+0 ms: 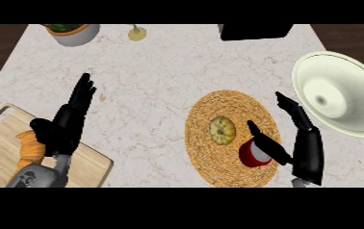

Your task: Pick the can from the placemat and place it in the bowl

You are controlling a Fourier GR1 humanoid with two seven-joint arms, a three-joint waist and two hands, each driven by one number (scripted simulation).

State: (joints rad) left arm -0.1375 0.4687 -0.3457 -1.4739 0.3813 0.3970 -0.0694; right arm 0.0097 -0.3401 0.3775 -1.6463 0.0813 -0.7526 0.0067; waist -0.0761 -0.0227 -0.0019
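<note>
A red can point(252, 154) with a pale top stands upright on the round woven placemat point(206, 136), near the mat's lower right part. My right hand point(305, 146) is just right of it, thumb touching or overlapping the can's right side, the other fingers straight and pointing up-left, not curled round it. The cream bowl point(323, 91) sits at the counter's right edge, above and right of that hand. My left hand point(68, 122) rests open at the left, fingers up, over the edge of a wooden board.
A small yellow-green squash point(222, 129) lies on the mat, left of the can. A wooden cutting board point(92, 168) with an orange item point(30, 148) sits lower left. A potted plant point(71, 33), a small glass point(136, 32) and a black object point(256, 31) line the far edge.
</note>
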